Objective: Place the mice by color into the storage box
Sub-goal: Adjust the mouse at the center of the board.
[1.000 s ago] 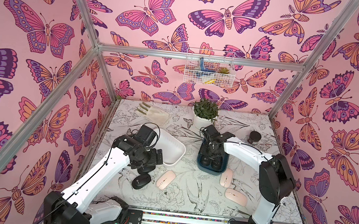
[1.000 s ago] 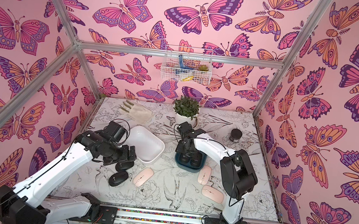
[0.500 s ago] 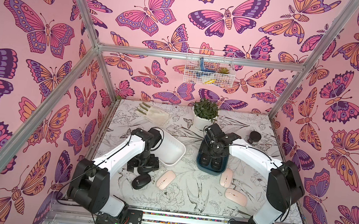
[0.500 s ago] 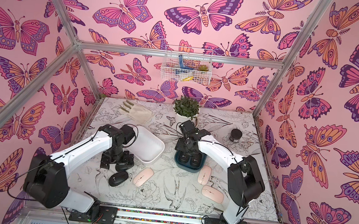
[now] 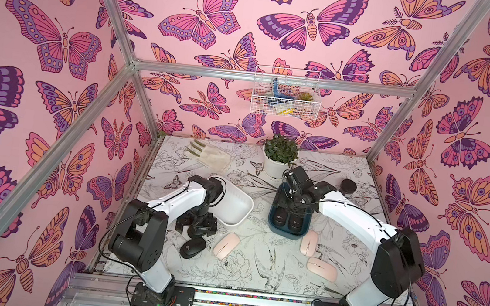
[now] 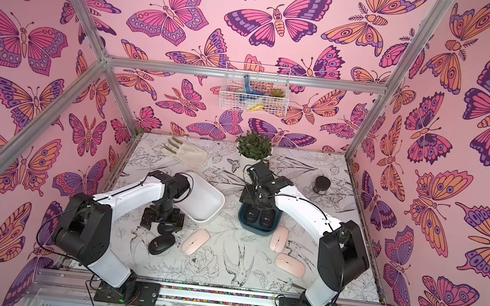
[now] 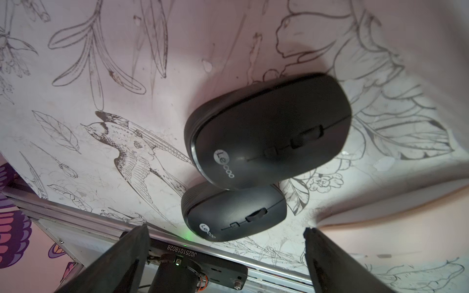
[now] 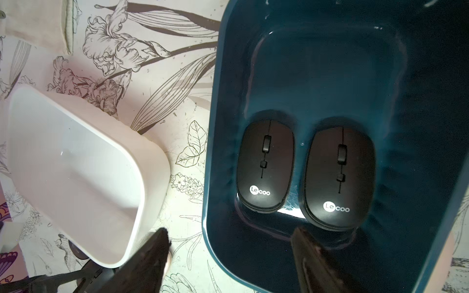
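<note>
Left gripper [image 7: 225, 229]: jaws spread wide, nothing grasped. I had it low over the black mouse beneath the gripper [image 7: 269, 132]. The black mouse toward the rail [image 7: 233, 213] lay just beside that one on the printed table [image 5: 254, 275]; I could not tell if they touched.

Right gripper [image 8: 229, 230]: jaws parted, empty, above the dark blue box [image 5: 286, 235]. Inside it, the inner black mouse [image 8: 265, 165] and the outer black mouse [image 8: 338, 177] lay side by side. The white box [image 5: 233, 201] stood near.

On the table: the pink mouse by the black pair [image 5: 225, 244], the pink mouse at the blue box [image 5: 309, 242], and the pink mouse nearest the rail [image 5: 321, 268].
</note>
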{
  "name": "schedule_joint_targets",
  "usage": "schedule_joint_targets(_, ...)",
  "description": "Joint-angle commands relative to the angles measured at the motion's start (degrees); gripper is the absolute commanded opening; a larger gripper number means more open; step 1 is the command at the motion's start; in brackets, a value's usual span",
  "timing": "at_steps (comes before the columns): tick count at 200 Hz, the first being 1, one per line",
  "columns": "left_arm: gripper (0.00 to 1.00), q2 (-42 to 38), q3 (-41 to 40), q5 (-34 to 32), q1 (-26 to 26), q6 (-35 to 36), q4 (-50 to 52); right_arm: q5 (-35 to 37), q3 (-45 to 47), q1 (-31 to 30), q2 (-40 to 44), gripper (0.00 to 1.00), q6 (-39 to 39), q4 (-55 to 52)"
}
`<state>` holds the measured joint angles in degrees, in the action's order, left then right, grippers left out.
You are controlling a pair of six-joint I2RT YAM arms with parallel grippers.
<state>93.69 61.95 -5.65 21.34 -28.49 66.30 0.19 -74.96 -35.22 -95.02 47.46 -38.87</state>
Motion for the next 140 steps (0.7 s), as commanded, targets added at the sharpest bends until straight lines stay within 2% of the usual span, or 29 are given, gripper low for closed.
schedule_joint_targets(1,1.00,1.96,-0.74,-1.45,-1.24,2.05,-2.34,0.94,-1.72,0.24,1.48,0.79,-1.22,-1.74)
schedule_joint_targets(71,1.00,5.26,-1.43,-2.46,-5.66,4.41,-5.58,1.39,-3.59,0.24,1.94,0.79,-1.83,-2.92)
schedule_joint_targets(140,1.00,0.19,-1.83,-1.64,-12.74,3.91,-8.07,1.47,-4.23,0.15,2.63,0.78,-2.55,-3.26)
